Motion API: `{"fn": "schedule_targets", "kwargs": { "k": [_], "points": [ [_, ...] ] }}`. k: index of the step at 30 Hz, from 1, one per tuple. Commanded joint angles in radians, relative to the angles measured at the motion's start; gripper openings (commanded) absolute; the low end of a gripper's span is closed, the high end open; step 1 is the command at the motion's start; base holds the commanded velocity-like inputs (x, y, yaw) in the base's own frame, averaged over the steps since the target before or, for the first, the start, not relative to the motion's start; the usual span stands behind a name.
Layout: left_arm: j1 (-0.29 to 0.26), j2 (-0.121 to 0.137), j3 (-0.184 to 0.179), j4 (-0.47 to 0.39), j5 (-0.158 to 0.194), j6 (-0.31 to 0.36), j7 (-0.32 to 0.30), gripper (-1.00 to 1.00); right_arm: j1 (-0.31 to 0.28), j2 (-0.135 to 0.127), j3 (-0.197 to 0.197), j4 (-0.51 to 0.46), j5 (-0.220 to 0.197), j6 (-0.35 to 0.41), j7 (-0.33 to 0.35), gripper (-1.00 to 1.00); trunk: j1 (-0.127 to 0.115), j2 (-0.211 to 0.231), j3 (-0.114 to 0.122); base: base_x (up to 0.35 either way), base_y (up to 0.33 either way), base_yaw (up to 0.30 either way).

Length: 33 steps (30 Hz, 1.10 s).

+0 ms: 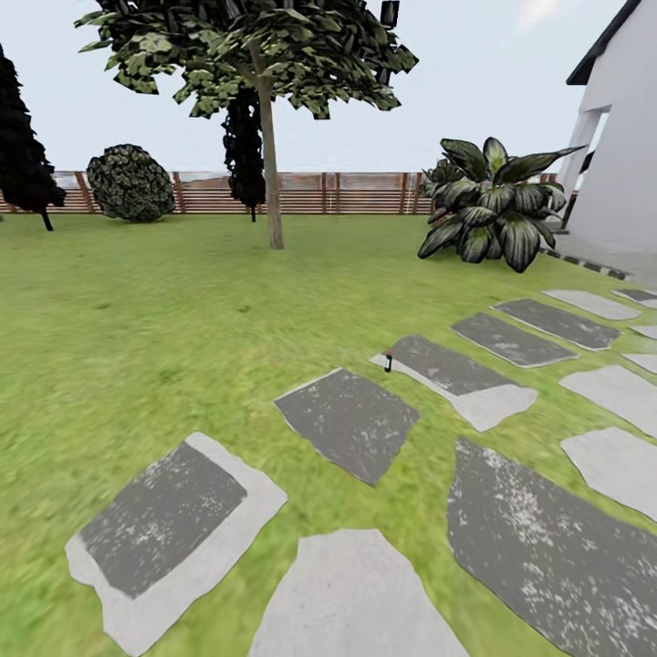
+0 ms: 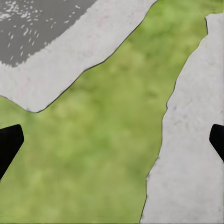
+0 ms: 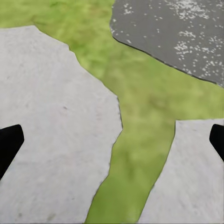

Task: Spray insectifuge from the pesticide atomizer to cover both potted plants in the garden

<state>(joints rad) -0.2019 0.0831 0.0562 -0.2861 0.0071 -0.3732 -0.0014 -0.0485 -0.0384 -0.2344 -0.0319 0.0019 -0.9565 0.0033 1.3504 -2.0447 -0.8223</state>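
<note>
Pesticide atomizer [image 1: 389, 361] is standing tiny and blurred at a stepping stone's [image 1: 453, 376] edge. Left gripper [image 2: 112, 144] and right gripper [image 3: 112, 144] are hanging spread, fingertips cut off.

Small dark pesticide atomizer [image 1: 388, 361], upright at the edge of a grey stepping stone [image 1: 453, 376] amid the garden lawn [image 1: 155, 310]; details too small to make out. Brown slatted fence [image 1: 310, 193] far behind.
</note>
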Motion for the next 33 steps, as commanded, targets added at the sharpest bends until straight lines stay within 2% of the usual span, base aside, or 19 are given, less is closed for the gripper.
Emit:
{"fn": "schedule_targets", "kwargs": {
  "k": [1, 13, 33],
  "points": [
    [-0.001, 0.0, 0.002, 0.001, 0.001, -0.003, 0.0, 1.0, -0.001, 0.001, -0.002, 0.002, 0.001, -0.003, 0.001, 1.0, 0.0, 0.0, -0.001, 0.335, 0.0, 0.0],
    [-0.001, 0.0, 0.002, 0.001, 0.001, -0.003, 0.0, 1.0, -0.001, 0.011, -0.001, 0.002, 0.002, -0.001, 0.003, 1.0, 0.0, 0.0, -0.001, 0.335, 0.0, 0.0],
    [-0.001, 0.0, 0.002, 0.001, 0.001, -0.004, 0.0, 1.0, -0.001, 0.012, 0.0, 0.003, 0.003, -0.001, 0.003, 1.0, 0.0, 0.0, -0.001, 0.335, 0.0, 0.0]
  ]
}}
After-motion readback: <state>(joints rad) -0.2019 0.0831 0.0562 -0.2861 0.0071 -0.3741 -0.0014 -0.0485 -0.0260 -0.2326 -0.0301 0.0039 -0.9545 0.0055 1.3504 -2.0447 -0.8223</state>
